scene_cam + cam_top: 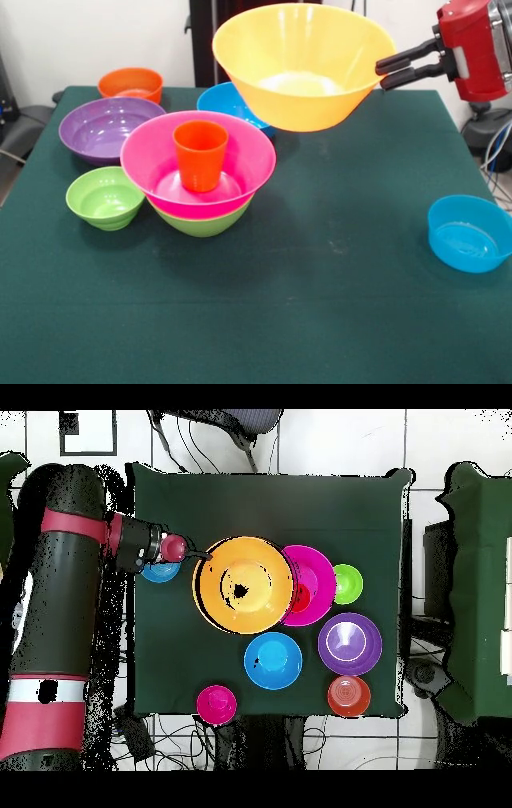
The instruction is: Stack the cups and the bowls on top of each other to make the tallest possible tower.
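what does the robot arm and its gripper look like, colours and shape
The gripper has two slim black fingers with rounded tips, set side by side on a glossy red wrist housing with a grey panel. In the overhead view the arm is a thick black cylinder with red bands at its joints, narrowing to a small red end.

We see a dark green cloth-covered table [336, 304] standing on a pale tiled floor [340, 444], with loose cables [200, 736] trailing on the tiles beside one table edge and part of a chair [235, 424] beyond the opposite edge.
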You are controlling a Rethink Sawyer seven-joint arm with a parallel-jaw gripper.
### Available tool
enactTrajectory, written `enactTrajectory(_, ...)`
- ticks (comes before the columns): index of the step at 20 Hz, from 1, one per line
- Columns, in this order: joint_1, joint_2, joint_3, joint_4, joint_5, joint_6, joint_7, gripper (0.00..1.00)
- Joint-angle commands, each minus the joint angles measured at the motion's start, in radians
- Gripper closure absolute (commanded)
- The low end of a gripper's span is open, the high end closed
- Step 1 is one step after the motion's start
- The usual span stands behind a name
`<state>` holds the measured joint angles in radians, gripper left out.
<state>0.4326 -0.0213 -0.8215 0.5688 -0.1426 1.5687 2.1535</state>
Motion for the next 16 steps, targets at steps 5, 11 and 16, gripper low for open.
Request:
enactTrajectory(5, -0.049, 0.010, 0.100, -0.052, -0.062, -0.044, -0.316, 1.00)
enactTrajectory(11, -0.053, -0.010, 0.107, -0.016, -0.071, -0.088, -0.320, 1.00)
enactTrajectory(16, -0.065, -0.005, 0.104, -0.034, -0.075, -0.090, -0.332, 1.00)
